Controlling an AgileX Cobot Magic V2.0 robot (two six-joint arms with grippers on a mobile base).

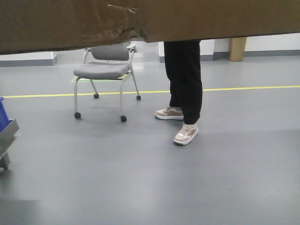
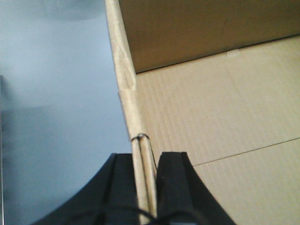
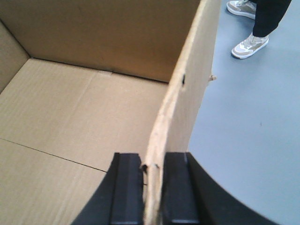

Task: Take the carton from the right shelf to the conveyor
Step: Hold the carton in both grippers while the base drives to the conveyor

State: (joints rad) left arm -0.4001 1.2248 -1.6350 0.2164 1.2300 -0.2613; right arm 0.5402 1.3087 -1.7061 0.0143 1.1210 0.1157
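Spanning the front view's top edge: carton (image 1: 187, 18), brown, held clear above grey floor (image 1: 140, 178); chair (image 1: 105, 70), standing person (image 1: 183, 79) and yellow line (image 1: 243, 87) beyond.

Left wrist view: left gripper (image 2: 146, 159), black fingers pinched tight on the carton's (image 2: 211, 117) upright side wall, one inside, one outside.

Right wrist view: right gripper (image 3: 152, 159), fingers clamped likewise on a side wall's rim of the carton (image 3: 70, 103); shoes (image 3: 251, 44) upper right.
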